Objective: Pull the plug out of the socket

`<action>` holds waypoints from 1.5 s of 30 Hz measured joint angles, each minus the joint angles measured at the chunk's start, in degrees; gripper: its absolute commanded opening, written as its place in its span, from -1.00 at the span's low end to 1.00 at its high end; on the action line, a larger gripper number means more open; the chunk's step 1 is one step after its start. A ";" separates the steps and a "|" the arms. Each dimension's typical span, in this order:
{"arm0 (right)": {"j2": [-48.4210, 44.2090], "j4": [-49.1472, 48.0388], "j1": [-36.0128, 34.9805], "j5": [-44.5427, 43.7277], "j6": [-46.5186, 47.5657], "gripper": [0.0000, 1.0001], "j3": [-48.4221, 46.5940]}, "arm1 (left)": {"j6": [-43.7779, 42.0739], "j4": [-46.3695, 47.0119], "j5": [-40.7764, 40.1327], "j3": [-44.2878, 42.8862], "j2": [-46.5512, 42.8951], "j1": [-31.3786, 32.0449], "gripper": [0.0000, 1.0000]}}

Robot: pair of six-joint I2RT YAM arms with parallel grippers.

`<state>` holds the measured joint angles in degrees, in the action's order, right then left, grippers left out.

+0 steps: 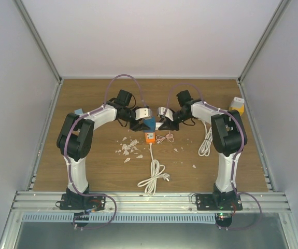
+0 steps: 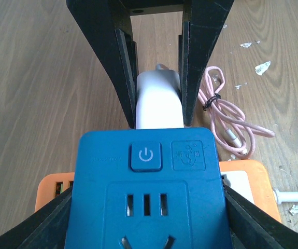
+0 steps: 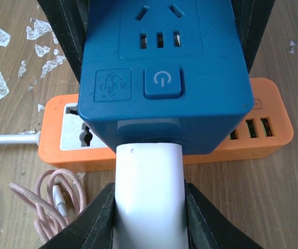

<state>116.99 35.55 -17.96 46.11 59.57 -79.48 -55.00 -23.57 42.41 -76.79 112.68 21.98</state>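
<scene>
Closest to the right wrist camera is the white plug (image 3: 149, 192), only one, and the right gripper (image 3: 149, 223) has its jaws pressed on both sides of it. The near end of the plug is cut off by the picture edge. Its pins are hidden, because the plug sits in the side face of the blue socket (image 3: 164, 67), with no gap visible between them. The left gripper (image 2: 146, 223) is clamped on this socket, and its fingers (image 2: 40, 228) show only in the picture corners. On the socket there is one power button (image 3: 162, 83), one small square icon beside it, and a faint line of writing that I cannot read. Under the socket lies one orange power strip (image 3: 263, 140), partly covered, near the middle of the table (image 1: 86, 171). One pink cable (image 3: 55, 199) lies bundled beside the strip. A coiled white cable (image 1: 153, 179) lies toward the near edge and a second white cable (image 1: 206, 142) by the right arm. Many small white flakes (image 3: 40, 49) are scattered.
</scene>
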 measured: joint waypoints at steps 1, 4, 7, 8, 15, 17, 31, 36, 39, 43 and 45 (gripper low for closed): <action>0.00 0.07 0.02 -0.04 0.07 -0.99 0.00 | 0.00 -0.02 -0.02 -0.04 0.00 0.00 -0.81; -0.50 1.99 1.11 -1.81 0.07 -0.99 -0.02 | -0.31 -0.83 -0.35 -0.11 -0.02 -0.22 -0.81; -0.90 5.16 5.27 -5.81 0.02 -0.99 0.11 | -0.76 -2.03 -0.52 -0.52 -0.02 -1.22 -0.79; -0.90 5.81 6.62 -6.80 0.02 -0.99 0.20 | -0.87 -2.25 -0.57 -0.59 -0.02 -1.44 -0.73; -2.03 8.87 7.56 -7.32 -0.39 -0.99 0.31 | -1.05 -2.75 -0.70 -0.79 -0.09 -1.75 0.17; -3.15 9.55 7.30 -6.16 -0.92 -0.99 0.31 | -0.98 -2.86 -0.90 -0.79 -0.22 -1.75 0.39; -4.83 16.31 7.32 6.25 -6.91 -0.99 -6.08 | -0.98 -5.77 -9.66 -1.92 -8.11 -2.64 0.98; -4.79 20.00 7.32 13.44 -10.56 -0.99 -10.78 | -7.04 -2.47 -11.82 2.51 -18.10 -1.97 0.98; -4.59 22.40 7.21 17.59 -12.33 -0.99 -13.53 | -10.88 -1.79 -12.96 3.93 -22.67 -0.52 0.98; -3.80 25.33 6.21 22.03 -14.47 -0.99 -16.48 | -13.57 -1.75 -13.16 2.16 -23.87 1.22 0.98; -3.50 26.23 5.16 23.23 -15.13 -0.99 -16.92 | -14.58 -2.25 -13.42 0.83 -23.87 2.25 0.96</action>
<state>113.49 61.78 -12.80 69.34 44.45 -96.40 -69.58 -25.82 28.99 -75.96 88.82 24.23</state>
